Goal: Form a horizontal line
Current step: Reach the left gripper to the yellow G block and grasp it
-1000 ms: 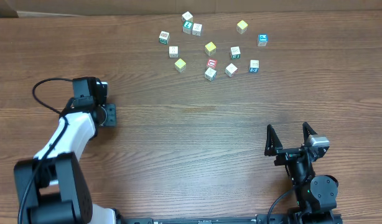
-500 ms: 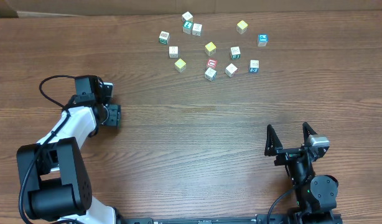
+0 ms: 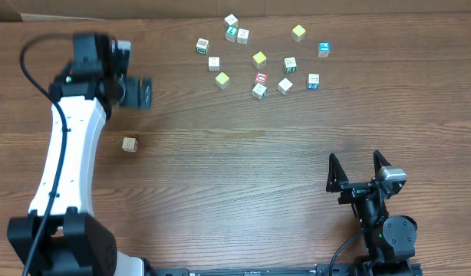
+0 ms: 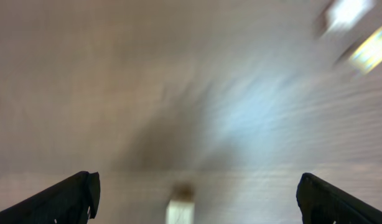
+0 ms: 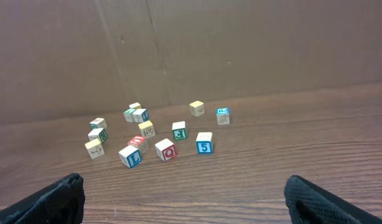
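- Left pincer [image 3: 141, 93]: spread, empty, high over the tabletop [image 3: 235, 176].
- Plain pale cube [image 3: 129, 144]: alone nearby, just set down; we judge it the line's first piece.
- Other letter cubes [image 3: 259, 59]: scattered at the far side, unsorted.
- Right pincer [image 3: 355, 158]: spread, idle.

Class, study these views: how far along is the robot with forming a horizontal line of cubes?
Done: one plain pale wooden cube lies alone on the brown wooden table, apart from the rest. In hand: nothing; the left gripper hovers open and the right gripper is parked open. Left: a yellow-faced wooden cube and other letter cubes sit scattered at the far edge; no line yet.
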Robot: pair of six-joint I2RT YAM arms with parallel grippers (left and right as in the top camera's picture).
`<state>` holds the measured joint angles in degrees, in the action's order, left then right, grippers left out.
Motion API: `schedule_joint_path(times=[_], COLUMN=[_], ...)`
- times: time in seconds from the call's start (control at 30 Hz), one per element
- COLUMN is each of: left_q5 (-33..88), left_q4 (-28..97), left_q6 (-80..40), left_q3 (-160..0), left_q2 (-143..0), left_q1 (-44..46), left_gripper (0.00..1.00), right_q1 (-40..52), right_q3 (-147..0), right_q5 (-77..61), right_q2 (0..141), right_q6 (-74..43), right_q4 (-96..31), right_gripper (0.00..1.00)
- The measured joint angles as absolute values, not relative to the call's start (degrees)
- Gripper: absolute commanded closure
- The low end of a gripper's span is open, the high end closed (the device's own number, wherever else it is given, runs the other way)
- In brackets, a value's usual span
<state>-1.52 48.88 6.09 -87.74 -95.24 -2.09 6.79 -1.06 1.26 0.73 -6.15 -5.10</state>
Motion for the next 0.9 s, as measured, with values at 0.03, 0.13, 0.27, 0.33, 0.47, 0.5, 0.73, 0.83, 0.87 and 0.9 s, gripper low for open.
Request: schedule_joint_path(times=[0.03, 0.13, 0.27, 0.33, 0.47, 0.5, 0.73, 0.83, 0.87, 0.9], left_q5=[-1.2, -0.5, 0.3, 0.7, 1.8, 2.3, 5.7, 6.1, 6.1, 6.0], left_q4=[48.6, 45.6, 39.1, 34.9, 28.1, 26.5, 18.8, 18.6, 18.7, 18.9], left_q6=[4.9, 1.9, 0.0, -0.4, -0.5, -0.5, -0.3, -0.3, -0.3, -0.2], left_q3=[-90.3, -95.0, -96.0, -96.1, -96.3, -96.3, -96.2, -96.2, -96.2, -96.2], left_q2=[-95.0, -94.3, -95.6, -98.8, -108.2, -111.8, -127.1, -130.3, -130.6, -131.0], left_q1=[-0.6, 4.7, 11.1, 13.3, 15.6, 16.1, 18.4, 18.9, 19.0, 19.0], left_gripper=[0.01, 0.00, 0.00, 0.01, 0.00, 0.00, 0.00, 0.03, 0.06, 0.13], right_q1=[6.8, 6.8, 6.8, 6.8, 6.8, 6.8, 6.8, 6.8, 6.8, 6.8], right_q3=[-1.1, -1.1, -1.1, -1.1, -1.1, -1.1, -1.1, -1.1, -1.1, -1.1], right_q5=[1.3, 1.3, 1.3, 1.3, 1.3, 1.3, 1.3, 1.3, 1.3, 1.3], right_q2=[0.7, 0.7, 0.7, 0.7, 0.7, 0.7, 0.7, 0.7, 0.7, 0.7], right_q6=[-6.1, -6.2, -6.2, -6.1, -6.2, -6.2, -6.2, -6.2, -6.1, -6.2], right_q4=[-5.1, -5.1, -5.1, -5.1, -5.2, -5.1, -5.1, -5.1, -5.1, -5.1], right_gripper=[0.00, 0.00, 0.00, 0.00, 0.00, 0.00, 0.00, 0.00, 0.00, 0.00])
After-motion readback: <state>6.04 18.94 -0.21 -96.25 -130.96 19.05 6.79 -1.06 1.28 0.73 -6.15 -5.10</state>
